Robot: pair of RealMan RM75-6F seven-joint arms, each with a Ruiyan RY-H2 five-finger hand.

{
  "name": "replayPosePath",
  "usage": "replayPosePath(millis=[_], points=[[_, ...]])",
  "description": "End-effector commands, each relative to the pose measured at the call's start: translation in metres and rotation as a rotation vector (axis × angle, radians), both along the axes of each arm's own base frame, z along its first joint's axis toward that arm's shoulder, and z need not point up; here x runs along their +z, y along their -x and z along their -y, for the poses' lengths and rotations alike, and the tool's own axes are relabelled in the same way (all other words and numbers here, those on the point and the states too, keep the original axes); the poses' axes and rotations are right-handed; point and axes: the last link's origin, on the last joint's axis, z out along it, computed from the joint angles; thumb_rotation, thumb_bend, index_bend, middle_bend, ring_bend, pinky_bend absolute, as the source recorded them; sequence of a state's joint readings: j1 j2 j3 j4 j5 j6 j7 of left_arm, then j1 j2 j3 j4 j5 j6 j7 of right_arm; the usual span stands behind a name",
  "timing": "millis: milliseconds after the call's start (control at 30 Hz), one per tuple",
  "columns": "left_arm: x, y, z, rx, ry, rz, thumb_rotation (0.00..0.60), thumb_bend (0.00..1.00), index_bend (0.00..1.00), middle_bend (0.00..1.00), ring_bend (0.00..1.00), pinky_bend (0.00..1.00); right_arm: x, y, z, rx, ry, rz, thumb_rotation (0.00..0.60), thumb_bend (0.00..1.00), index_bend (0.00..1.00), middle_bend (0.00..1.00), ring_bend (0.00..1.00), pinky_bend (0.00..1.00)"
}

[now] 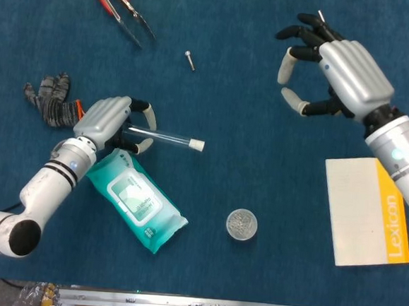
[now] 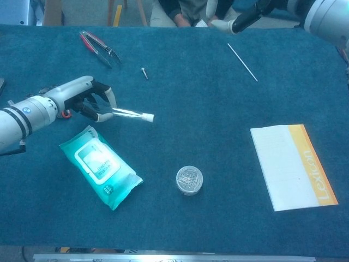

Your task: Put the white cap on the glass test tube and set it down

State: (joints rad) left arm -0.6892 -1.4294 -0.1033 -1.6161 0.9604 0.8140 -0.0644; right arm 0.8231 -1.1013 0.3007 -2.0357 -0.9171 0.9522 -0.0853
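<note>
— Looking at the left hand (image 1: 108,120), what does it hold, and which way does the thing lie?

— Its fingers are curled around the closed end of the glass test tube (image 1: 160,135). The tube's long axis runs nearly level, pointing away from the palm toward the middle of the table, with the white cap (image 1: 197,145) seated on the far end. In the chest view the tube sits low, close over the blue cloth; I cannot tell whether it touches.

— And the right hand (image 1: 335,71)?

— Well apart, up at the far right, fingers spread and lightly curved, holding nothing. So the left hand is the nearer one by far.

— What does setting it down turn on?

— I judge the tube need only sink along its own level line, just above the wipes packet (image 1: 136,199), before the fingers release.
</note>
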Motion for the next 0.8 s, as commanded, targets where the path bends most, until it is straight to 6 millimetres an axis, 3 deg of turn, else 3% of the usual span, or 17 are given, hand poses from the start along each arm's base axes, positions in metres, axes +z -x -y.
replayPosePath(millis=[33, 467, 800], points=[[-0.012, 0.005, 0.0, -0.003, 0.003, -0.019, 0.6, 0.33, 0.6, 0.39, 0.24, 0.38, 0.001, 0.002, -0.001, -0.005, -0.001, 0.0, 0.6, 0.31, 0.55, 0.24, 0.06, 0.18], [-0.03, 0.015, -0.005, 0.019, -0.006, -0.042, 0.6, 0.33, 0.6, 0.39, 0.23, 0.38, 0.005, 0.008, -0.003, -0.012, 0.001, 0.004, 0.6, 0.31, 0.55, 0.24, 0.06, 0.18], [-0.036, 0.02, -0.006, -0.031, -0.03, -0.117, 0.6, 0.33, 0.5, 0.25, 0.02, 0.22, 0.007, 0.009, -0.004, -0.013, 0.005, 0.01, 0.6, 0.31, 0.55, 0.24, 0.06, 0.18]])
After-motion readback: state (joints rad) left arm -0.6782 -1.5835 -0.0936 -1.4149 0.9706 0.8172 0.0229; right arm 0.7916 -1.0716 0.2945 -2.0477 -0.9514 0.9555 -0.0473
